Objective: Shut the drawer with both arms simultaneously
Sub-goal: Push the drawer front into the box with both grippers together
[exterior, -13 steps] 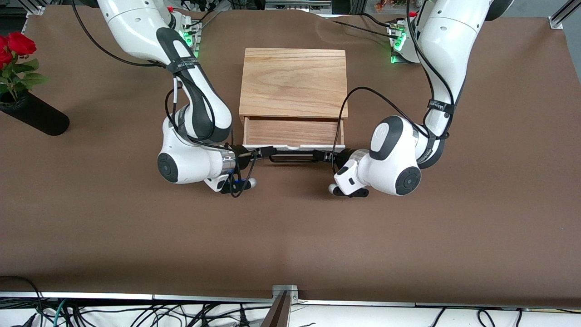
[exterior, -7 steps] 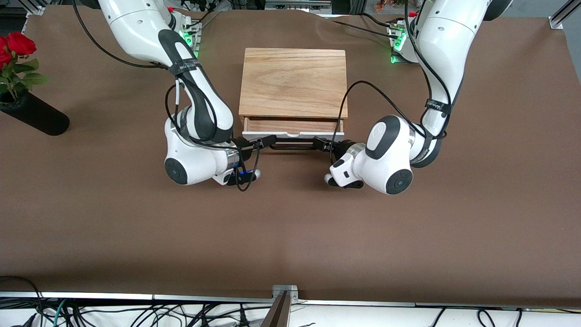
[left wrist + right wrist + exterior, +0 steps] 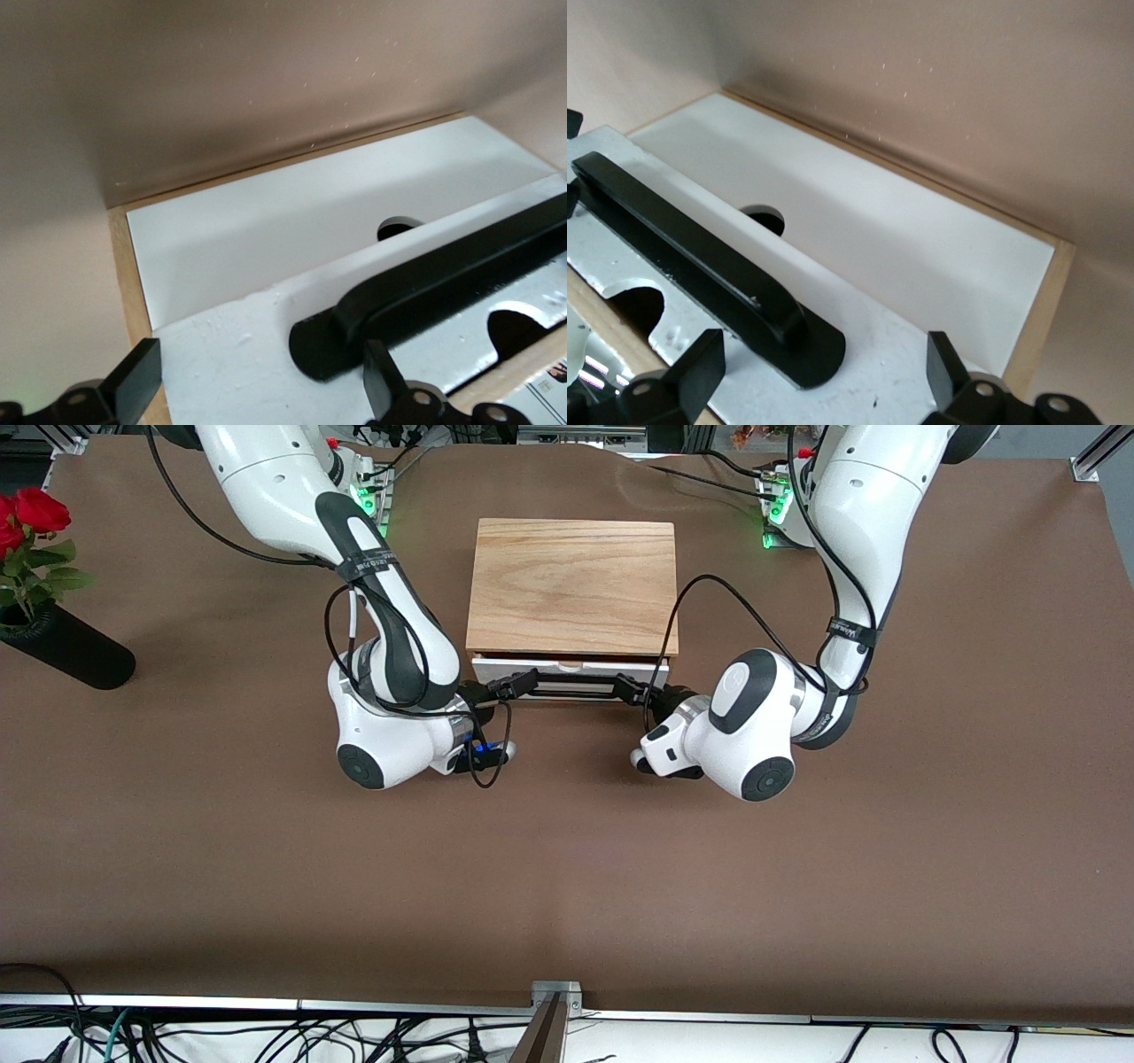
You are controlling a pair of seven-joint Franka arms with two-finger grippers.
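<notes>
The drawer (image 3: pixel 567 666) shows only its white front panel, tight under the flat top of the wooden box (image 3: pixel 571 584); none of its tray shows. Its black handle (image 3: pixel 576 683) sticks out toward the front camera. My right gripper (image 3: pixel 523 683) is open at the handle's end toward the right arm. My left gripper (image 3: pixel 625 686) is open at the other end. In the right wrist view the gripper (image 3: pixel 824 376) straddles the handle's end (image 3: pixel 780 328), close to the white panel (image 3: pixel 904 230). The left wrist view shows the same for my left gripper (image 3: pixel 257 390), handle (image 3: pixel 425 283) and panel (image 3: pixel 266 221).
A black vase (image 3: pixel 71 655) with red roses (image 3: pixel 31 518) stands at the right arm's end of the table. Both arms' wrists rest low over the brown table (image 3: pixel 567 868), nearer the front camera than the drawer. Cables hang along the table's front edge.
Both grippers moved toward the box with the handle between them. The drawer slid in, from well open to its panel sitting under the box top.
</notes>
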